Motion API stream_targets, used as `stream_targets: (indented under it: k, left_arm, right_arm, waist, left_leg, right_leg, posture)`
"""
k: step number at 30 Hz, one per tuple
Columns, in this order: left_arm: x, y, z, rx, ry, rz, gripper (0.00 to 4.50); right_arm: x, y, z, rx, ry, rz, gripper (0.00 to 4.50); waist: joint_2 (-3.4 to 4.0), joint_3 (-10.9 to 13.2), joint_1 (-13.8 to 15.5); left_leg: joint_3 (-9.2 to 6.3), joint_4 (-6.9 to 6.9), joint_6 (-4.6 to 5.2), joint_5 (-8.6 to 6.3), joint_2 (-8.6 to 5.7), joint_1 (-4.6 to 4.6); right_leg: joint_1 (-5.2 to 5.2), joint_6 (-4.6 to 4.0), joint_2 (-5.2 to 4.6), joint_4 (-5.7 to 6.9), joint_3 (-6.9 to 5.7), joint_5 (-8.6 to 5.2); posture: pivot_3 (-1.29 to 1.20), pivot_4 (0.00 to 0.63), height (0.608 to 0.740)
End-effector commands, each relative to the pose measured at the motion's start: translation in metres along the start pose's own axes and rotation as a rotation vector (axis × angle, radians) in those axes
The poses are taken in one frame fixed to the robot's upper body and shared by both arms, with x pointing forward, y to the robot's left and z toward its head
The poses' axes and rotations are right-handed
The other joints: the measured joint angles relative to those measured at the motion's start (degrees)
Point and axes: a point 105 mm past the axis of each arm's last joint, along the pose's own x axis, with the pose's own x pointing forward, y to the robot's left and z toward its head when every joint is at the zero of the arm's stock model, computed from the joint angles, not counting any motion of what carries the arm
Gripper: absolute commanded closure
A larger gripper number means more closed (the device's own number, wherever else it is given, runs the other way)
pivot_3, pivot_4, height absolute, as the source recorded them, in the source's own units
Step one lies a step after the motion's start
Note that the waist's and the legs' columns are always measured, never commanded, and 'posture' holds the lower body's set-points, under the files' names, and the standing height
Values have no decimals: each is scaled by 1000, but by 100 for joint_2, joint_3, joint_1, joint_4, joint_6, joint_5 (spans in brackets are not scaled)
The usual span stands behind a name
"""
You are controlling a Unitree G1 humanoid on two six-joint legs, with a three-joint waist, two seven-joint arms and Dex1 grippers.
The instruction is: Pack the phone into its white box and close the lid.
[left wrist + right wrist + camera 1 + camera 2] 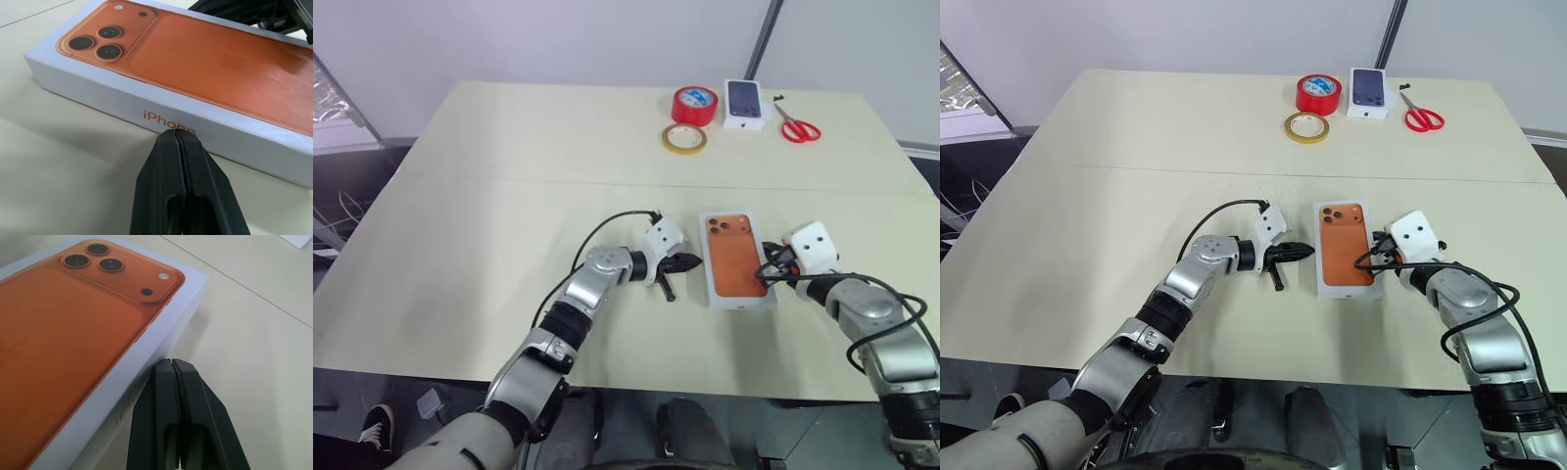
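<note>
Fingers pressed together and empty, our left gripper (683, 262) and right gripper (770, 262) are flanking the white box (737, 257), lying closed at the frame's centre on the worktop (489, 196). We are judging the next step: moving both grippers away.

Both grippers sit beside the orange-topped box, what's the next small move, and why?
Probably ease the left gripper and right gripper away: both are shut beside the white box, whose lid looks fully seated.
</note>
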Motion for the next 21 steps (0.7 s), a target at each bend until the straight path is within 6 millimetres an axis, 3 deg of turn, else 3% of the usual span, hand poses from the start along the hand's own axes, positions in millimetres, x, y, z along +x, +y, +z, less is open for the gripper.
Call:
stream_targets:
  k: [1, 5, 14, 21]
  left_arm:
    - [4, -3, 19, 56, -66, -2, 4500]
    - [5, -3, 28, 30, -104, -6, 4500]
    - [8, -6, 9, 67, -27, 6, 4500]
    - [6, 0, 5, 67, -14, 31, 4500]
  right_arm:
    - [0, 2, 8, -46, -32, 2, 4461]
    - [1, 0, 17, -11, -71, -7, 4461]
    - [2, 1, 10, -75, -30, -4, 4461]
    - [1, 6, -8, -113, 49, 27, 4461]
  waist:
    - [0, 0, 0]
    - [0, 0, -2]
    - [0, 0, 1]
    - [0, 0, -3]
  left_leg:
    - [0, 0, 0, 0, 0, 0]
    - [0, 0, 0, 0, 0, 0]
    - [1, 1, 0, 0, 0, 1]
    - [0, 0, 0, 0, 0, 1]
  right_leg:
    - [0, 0, 0, 0, 0, 0]
    - [0, 0, 0, 1, 0, 0]
    - [0, 0, 1, 1, 0, 0]
    - [-1, 0, 1, 2, 0, 0]
  posture:
    - [0, 150, 740]
    - [0, 150, 740]
    - [0, 150, 740]
    - [0, 150, 740]
